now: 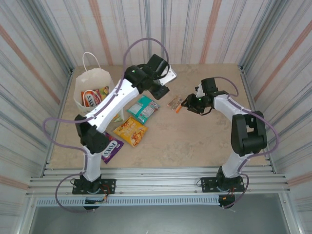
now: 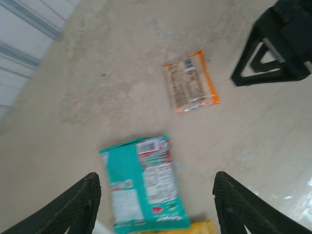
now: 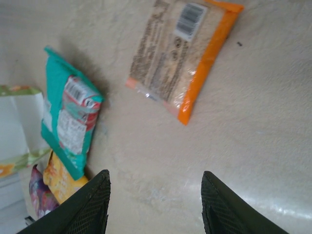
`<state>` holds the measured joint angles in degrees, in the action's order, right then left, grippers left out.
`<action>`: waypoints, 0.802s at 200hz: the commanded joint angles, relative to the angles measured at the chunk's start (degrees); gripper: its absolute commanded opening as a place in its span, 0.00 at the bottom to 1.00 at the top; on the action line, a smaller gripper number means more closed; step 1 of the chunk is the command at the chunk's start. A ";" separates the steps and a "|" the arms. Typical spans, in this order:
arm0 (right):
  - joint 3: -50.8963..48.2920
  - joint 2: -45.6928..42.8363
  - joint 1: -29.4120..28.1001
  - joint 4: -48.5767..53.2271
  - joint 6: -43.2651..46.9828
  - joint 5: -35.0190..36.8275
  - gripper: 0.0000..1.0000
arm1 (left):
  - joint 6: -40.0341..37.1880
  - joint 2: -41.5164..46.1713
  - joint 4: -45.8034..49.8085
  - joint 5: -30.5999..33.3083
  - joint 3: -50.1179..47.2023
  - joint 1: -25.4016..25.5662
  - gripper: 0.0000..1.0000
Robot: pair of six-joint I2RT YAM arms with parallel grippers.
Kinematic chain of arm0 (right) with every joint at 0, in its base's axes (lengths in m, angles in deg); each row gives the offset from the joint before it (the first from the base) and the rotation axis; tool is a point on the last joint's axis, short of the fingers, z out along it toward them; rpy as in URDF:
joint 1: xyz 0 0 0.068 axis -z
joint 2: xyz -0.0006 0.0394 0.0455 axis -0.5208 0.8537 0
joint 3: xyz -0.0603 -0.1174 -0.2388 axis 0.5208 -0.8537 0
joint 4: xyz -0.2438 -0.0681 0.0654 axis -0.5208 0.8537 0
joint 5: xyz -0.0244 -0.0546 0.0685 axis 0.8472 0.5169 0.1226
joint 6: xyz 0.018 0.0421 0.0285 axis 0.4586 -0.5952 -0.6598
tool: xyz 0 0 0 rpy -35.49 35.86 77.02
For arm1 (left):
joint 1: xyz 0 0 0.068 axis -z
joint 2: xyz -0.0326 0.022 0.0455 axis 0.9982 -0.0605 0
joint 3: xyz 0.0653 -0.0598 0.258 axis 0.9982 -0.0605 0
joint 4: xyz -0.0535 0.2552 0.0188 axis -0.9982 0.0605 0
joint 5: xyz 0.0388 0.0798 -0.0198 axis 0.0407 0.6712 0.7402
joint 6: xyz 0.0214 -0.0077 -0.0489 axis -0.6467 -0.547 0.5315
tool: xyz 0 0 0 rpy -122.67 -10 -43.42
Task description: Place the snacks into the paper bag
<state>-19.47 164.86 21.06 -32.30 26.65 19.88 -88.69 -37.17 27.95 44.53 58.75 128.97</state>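
purple packet (image 1: 111,147): nearest to me on the table (image 1: 195,141), lying flat beside the left arm (image 1: 97,139).
yellow-orange packet (image 1: 130,131): flat, just beyond the purple one.
teal packet (image 1: 144,108): flat, mid-table, just beside the yellow-orange one. In the left wrist view it lies below the gap between the fingers.
right gripper (image 1: 187,105): I see the fingers apart with nothing between them, just beside the orange packet.
orange packet (image 1: 175,103): flat, barcode side up, between the two grippers, and neither is touching it.
left gripper (image 1: 160,88): fingers spread wide and empty, over the table past the teal packet.
paper bag (image 1: 92,87): far-left corner, mouth open towards the top camera, handle loop (image 1: 90,61) standing up.
red packet (image 1: 89,98): inside the bag. A second packet (image 1: 104,91) sits beside it, but I can't call its colour.
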 commanded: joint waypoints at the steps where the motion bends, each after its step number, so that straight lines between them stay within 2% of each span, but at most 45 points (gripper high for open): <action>1: 2.32 3.34 1.39 -3.68 -3.98 -0.82 0.51 | 10.20 -4.35 -3.49 -4.62 0.20 -0.08 0.58; 58: 4.95 10.54 3.57 -7.19 -5.72 -3.22 0.50 | 24.43 -14.15 -14.02 -16.76 0.15 -0.41 0.54; 91: 7.41 14.54 4.35 -7.56 -6.19 -5.22 0.47 | 35.77 -20.31 -18.96 -22.82 0.29 -3.45 0.54; 114: 8.45 16.17 4.35 -7.45 -6.06 -5.10 0.47 | 41.37 -22.93 -21.76 -23.38 -0.37 -5.20 0.54; 160: 10.27 19.25 4.35 -7.45 -6.26 -6.22 0.46 | 44.58 -25.31 -26.54 -20.60 -1.72 -6.04 0.56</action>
<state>-11.29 182.04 25.30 -39.82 21.60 15.18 -48.39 -61.82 5.57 23.68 57.42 122.37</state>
